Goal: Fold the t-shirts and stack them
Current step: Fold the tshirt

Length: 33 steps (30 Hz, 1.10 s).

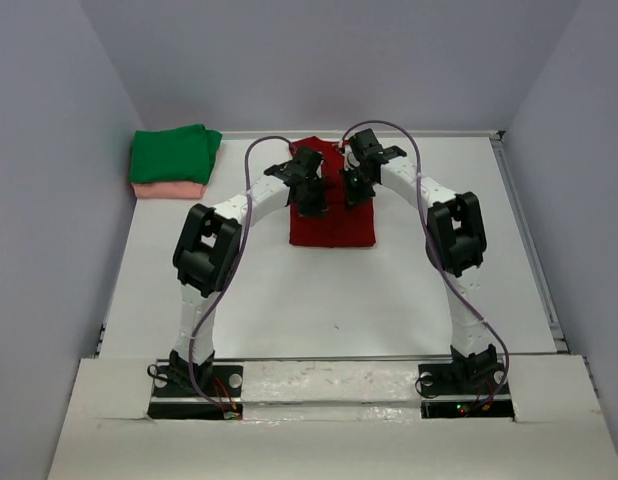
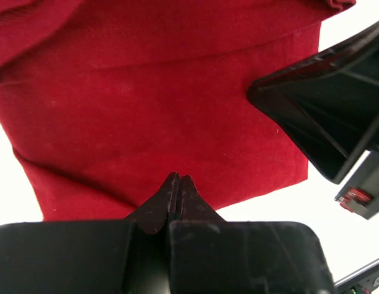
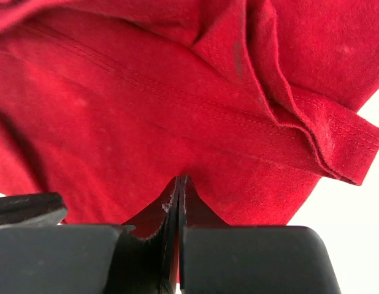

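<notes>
The dark red t-shirt [image 1: 334, 228] lies folded into a rectangle at the table's middle back. Both arms reach over it. My left gripper [image 1: 314, 205] is above its left half and my right gripper [image 1: 351, 193] above its right half. In the left wrist view the left gripper [image 2: 178, 177] is shut, its tips over the red cloth [image 2: 153, 104] close to an edge, and no fabric shows between them. The right gripper [image 3: 181, 179] is also shut, its tips against the red cloth [image 3: 116, 122] beside a hemmed sleeve [image 3: 336, 135]. The bright green t-shirt [image 1: 174, 153] sits folded on the pale salmon pink one [image 1: 169, 189] at the back left.
Grey walls close in the white table [image 1: 289, 300] on the left, back and right. The right gripper's black body [image 2: 324, 116] fills the right of the left wrist view. Cables loop above both forearms.
</notes>
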Available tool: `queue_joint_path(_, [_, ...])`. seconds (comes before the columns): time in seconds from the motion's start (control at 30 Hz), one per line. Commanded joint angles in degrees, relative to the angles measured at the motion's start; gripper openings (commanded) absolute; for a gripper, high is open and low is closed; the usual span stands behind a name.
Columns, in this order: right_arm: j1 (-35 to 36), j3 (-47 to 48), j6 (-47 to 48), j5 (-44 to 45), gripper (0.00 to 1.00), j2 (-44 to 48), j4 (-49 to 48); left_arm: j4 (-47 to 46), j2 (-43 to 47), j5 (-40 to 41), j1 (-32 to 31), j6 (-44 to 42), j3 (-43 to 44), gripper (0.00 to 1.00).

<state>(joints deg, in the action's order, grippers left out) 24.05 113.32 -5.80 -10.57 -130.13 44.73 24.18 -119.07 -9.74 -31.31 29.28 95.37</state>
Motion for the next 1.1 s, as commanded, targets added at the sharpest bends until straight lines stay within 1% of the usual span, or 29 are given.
queue_joint_path(0.0, [0.12,-0.56,-0.7,-0.42,0.0,-0.65,-3.25,-0.28,-0.19,-0.72,0.29,0.6,1.57,0.0])
queue_joint_path(0.33, [0.12,4.98,-0.44,1.78,0.0,-5.75,-3.16,0.6,-2.4,-1.25,0.29,0.78,1.13,0.0])
queue_joint_path(0.5, [0.12,10.07,-0.26,3.36,0.0,-8.56,-1.93,-0.98,-2.84,-1.6,-0.15,1.31,-2.72,0.0])
queue_joint_path(0.67, [0.12,12.89,0.09,3.8,0.0,-9.36,-1.14,-2.21,-3.89,-1.69,-0.59,1.75,-5.28,0.0])
queue_joint_path(1.07, [-0.49,20.79,2.73,8.28,0.0,-14.45,0.18,-3.44,-5.83,-2.3,-4.2,2.45,-8.27,0.0])
